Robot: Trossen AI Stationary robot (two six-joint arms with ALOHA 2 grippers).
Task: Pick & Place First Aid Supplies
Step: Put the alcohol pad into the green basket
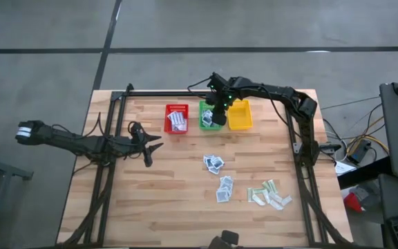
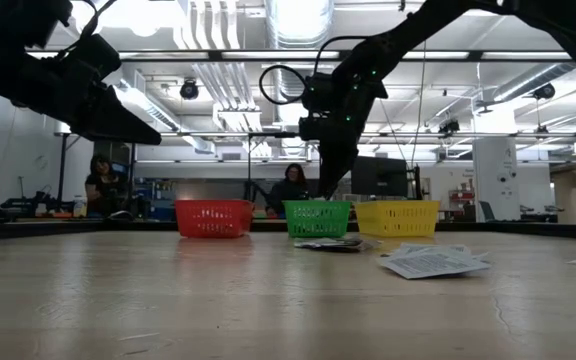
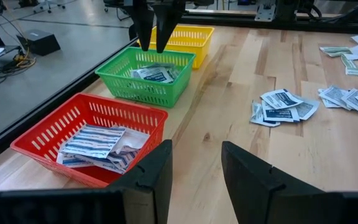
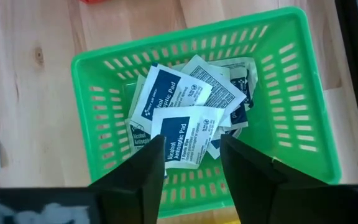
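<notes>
I see the wooden plank tabletop (image 1: 178, 200) carrying 3 slotted plastic baskets in a row along its far edge: a red basket (image 1: 177, 118) on the left, a green basket (image 1: 210, 115) in the middle and a yellow basket (image 1: 240, 115) on the right. I judge the colours are there for sorting, 1 kind of packet per basket.

My right pincer (image 1: 219, 115) hangs just above the green basket, fingers parted and holding nothing; directly below it an alcohol pad packet (image 4: 185, 134) lies on top of the heap, so I take this as a drop just made. My left pincer (image 1: 150, 145) waits over bare wood left of centre, fingers partly apart and empty.

The red basket holds oblong white packets with blue stripes (image 3: 95, 140), flat and papery. Still loose on the tabletop, near the middle, are more small square white-and-blue packets (image 1: 214, 164), a second cluster (image 1: 224, 189) nearer me, and pale green-beige strips (image 1: 268, 194) farthest right. The yellow basket looks empty, probably meant for those strips.
</notes>
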